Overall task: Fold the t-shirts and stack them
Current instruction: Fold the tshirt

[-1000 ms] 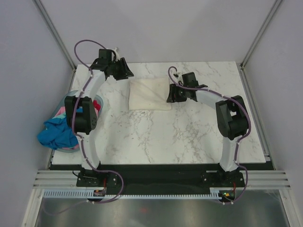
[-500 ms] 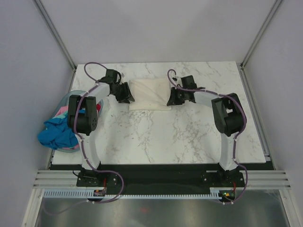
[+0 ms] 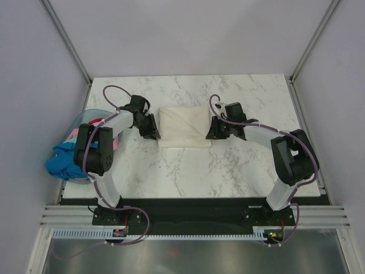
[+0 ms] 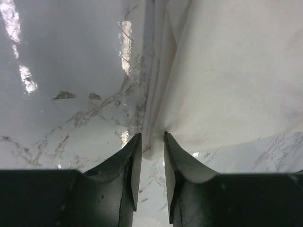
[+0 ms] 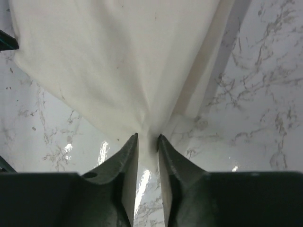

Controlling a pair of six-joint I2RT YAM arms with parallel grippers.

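Note:
A cream-white t-shirt (image 3: 183, 127) lies folded into a rectangle on the marble table, left of the middle at the back. My left gripper (image 3: 155, 130) is low at its left edge. In the left wrist view the narrow jaws of the left gripper (image 4: 152, 139) are slightly open around a corner of the cream-white t-shirt (image 4: 227, 71). My right gripper (image 3: 211, 131) is at the right edge. In the right wrist view the right gripper (image 5: 147, 139) is slightly open around a puckered fold of the cream-white t-shirt (image 5: 109, 61). A bright blue t-shirt (image 3: 65, 162) hangs over the basket.
The pale blue basket (image 3: 85, 116) stands at the table's left edge, holding the blue shirt and some pink cloth (image 3: 73, 136). Bare marble table (image 3: 228, 171) stretches in front of the cream shirt and to the right. Grey walls close in the sides.
Both grippers have come down to the cream shirt's side edges and partly closed on it. The shirt has shifted toward the near edge with them.

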